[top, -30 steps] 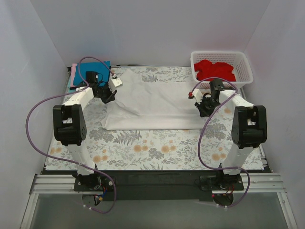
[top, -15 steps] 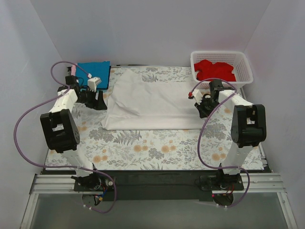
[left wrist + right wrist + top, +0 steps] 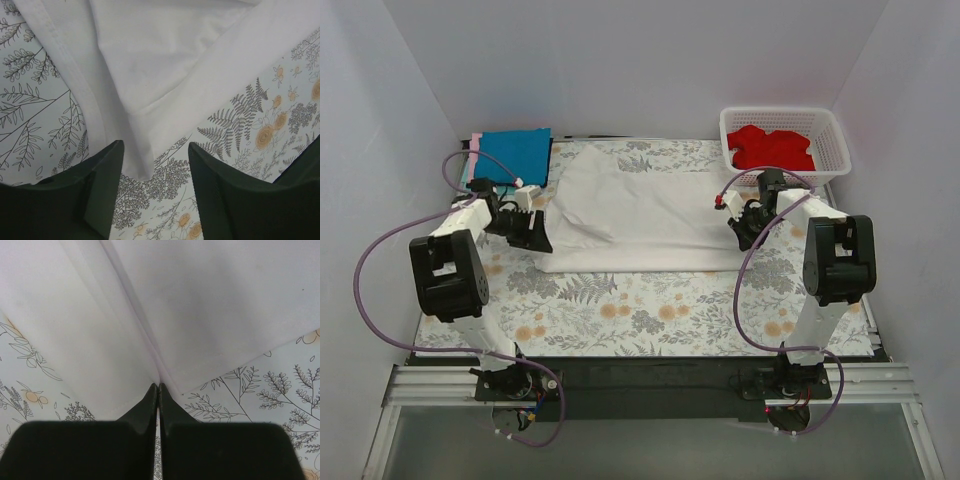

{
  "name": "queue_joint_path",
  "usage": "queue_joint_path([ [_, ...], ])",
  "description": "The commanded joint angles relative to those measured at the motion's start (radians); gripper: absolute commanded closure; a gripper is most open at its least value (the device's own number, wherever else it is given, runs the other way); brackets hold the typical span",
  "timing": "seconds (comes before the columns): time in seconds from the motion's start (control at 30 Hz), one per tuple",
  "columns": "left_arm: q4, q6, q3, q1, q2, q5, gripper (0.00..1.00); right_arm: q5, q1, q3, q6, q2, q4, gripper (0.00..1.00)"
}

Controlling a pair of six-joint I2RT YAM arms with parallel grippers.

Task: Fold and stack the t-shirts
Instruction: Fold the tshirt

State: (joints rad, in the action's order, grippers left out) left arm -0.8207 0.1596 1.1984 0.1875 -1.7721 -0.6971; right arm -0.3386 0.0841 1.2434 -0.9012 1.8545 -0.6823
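A white t-shirt lies spread on the floral cloth. My left gripper is open at its near left corner. In the left wrist view the shirt's corner lies on the cloth between the two fingers. My right gripper is shut on a fold at the white shirt's right edge, and its wrist view shows the closed tips pinching the cloth. A folded blue t-shirt lies on a pink one at the back left. A red t-shirt lies in the basket.
The white lattice basket stands at the back right corner. The floral table cloth covers the table, bare in front of the white shirt. White walls close in the left, right and back.
My left gripper has moved from the shirt's far left corner out to the left and then toward me, to the near left corner. The right gripper has stayed put.
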Motion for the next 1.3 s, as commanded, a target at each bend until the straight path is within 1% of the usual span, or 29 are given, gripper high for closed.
queue_joint_path([
  [0.0,0.023,0.012,-0.005,0.000,-0.024,0.021,0.52,0.013,-0.006,0.021,0.008,0.006,-0.010,0.99],
  [0.2,0.031,0.038,0.035,-0.006,-0.096,0.030,0.64,0.018,-0.004,0.027,0.010,0.017,-0.011,0.99],
  [0.3,0.055,0.073,0.049,-0.005,-0.134,0.044,0.73,0.019,-0.006,0.030,0.018,0.026,-0.010,0.99],
  [0.47,0.060,0.139,0.079,-0.006,-0.205,0.064,0.96,0.019,-0.004,0.048,0.033,0.041,-0.010,0.99],
  [0.6,0.063,0.144,0.058,-0.006,-0.210,0.087,0.98,0.027,-0.006,0.060,0.053,0.046,-0.013,0.99],
  [0.73,0.063,0.135,0.046,-0.006,-0.194,0.110,0.98,0.039,-0.006,0.071,0.051,0.038,-0.022,0.99],
  [0.9,0.048,0.129,0.066,-0.005,-0.184,0.105,0.99,0.058,-0.006,0.140,0.033,0.023,-0.098,0.99],
  [1.0,0.048,0.129,0.070,-0.005,-0.168,0.100,0.99,0.049,-0.006,0.165,0.022,0.009,-0.109,0.99],
  [1.27,0.060,0.139,0.067,-0.005,-0.171,0.139,1.00,0.065,-0.003,0.212,0.042,0.115,-0.111,0.99],
])
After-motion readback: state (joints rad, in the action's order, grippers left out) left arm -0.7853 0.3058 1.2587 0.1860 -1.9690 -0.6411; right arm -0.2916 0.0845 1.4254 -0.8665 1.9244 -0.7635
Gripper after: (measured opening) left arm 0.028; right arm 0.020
